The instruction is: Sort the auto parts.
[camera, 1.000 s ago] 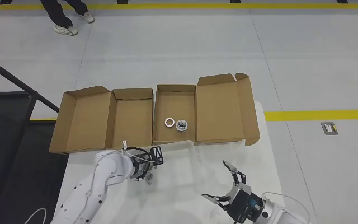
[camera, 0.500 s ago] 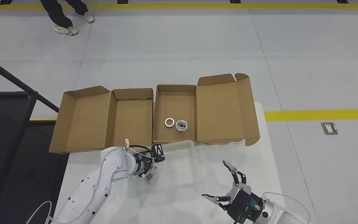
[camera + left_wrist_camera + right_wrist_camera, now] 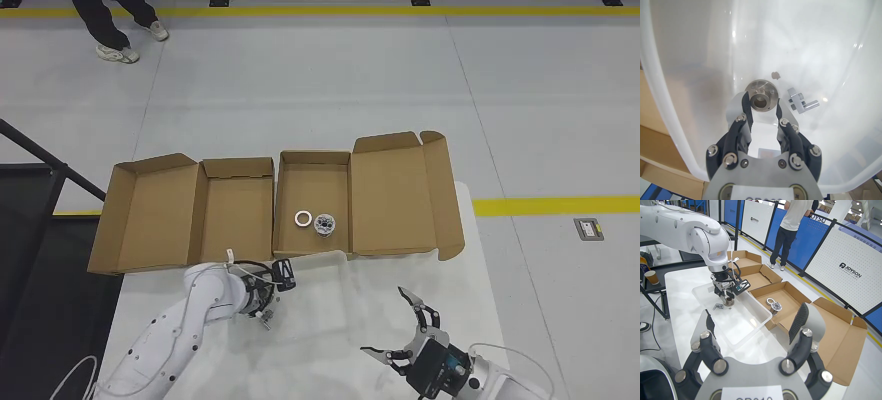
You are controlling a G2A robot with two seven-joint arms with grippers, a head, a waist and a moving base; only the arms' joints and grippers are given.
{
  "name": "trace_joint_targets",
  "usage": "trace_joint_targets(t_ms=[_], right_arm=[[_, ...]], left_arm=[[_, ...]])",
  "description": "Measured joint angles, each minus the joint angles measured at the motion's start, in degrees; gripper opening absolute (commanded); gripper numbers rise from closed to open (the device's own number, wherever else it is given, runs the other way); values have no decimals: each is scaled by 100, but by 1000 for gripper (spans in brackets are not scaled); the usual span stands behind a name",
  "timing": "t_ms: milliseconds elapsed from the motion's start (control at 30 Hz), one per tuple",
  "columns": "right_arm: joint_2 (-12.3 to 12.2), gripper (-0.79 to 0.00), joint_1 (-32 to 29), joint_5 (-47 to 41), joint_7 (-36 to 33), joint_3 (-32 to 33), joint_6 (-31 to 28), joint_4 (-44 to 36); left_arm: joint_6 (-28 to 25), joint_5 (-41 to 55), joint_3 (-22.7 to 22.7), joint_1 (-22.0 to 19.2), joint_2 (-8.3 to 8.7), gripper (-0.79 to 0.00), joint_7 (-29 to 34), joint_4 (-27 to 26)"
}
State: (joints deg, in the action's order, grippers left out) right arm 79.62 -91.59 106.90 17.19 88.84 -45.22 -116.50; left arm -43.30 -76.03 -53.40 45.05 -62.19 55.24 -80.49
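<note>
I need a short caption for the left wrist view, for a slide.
Left gripper around a flanged metal hub in the translucent bin, a small bracket beside it.

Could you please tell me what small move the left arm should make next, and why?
Probably close the left end effector on the flanged bushing: its fingers straddle the hub on the clear bin floor, with a gap seemingly on one side, so lifting now would likely leave it behind.

A clear bin walls in the left gripper, which sits low over a hub. A bracket lies just beside the hub, crowding that side. Open-topped boxes stand beyond the bin's far wall.
</note>
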Motion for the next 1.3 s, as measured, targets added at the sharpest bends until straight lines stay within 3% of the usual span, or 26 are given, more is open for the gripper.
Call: trace_joint_targets(t_ms=[533, 600, 667, 700, 867, 1067, 1300], right_arm=[[0, 0, 0, 0, 0, 0, 0, 0], [0, 0, 0, 0, 0, 0, 0, 0], [0, 0, 0, 0, 0, 0, 0, 0], [0, 0, 0, 0, 0, 0, 0, 0], [0, 0, 0, 0, 0, 0, 0, 0], [0, 0, 0, 0, 0, 0, 0, 0], [0, 0, 0, 0, 0, 0, 0, 0]], left_arm=[[131, -61, 156, -95, -55, -477, -39, 181], [161, -75, 170, -105, -62, -548, -54, 204], [187, -78, 177, -109, -68, -730, -74, 220], [203, -78, 178, -108, -70, -785, -90, 227], [217, -71, 137, -65, -61, -785, -156, 161], [203, 131, -200, 174, 35, -785, -171, -269], [226, 427, -1077, 885, 272, -785, -99, -1629]])
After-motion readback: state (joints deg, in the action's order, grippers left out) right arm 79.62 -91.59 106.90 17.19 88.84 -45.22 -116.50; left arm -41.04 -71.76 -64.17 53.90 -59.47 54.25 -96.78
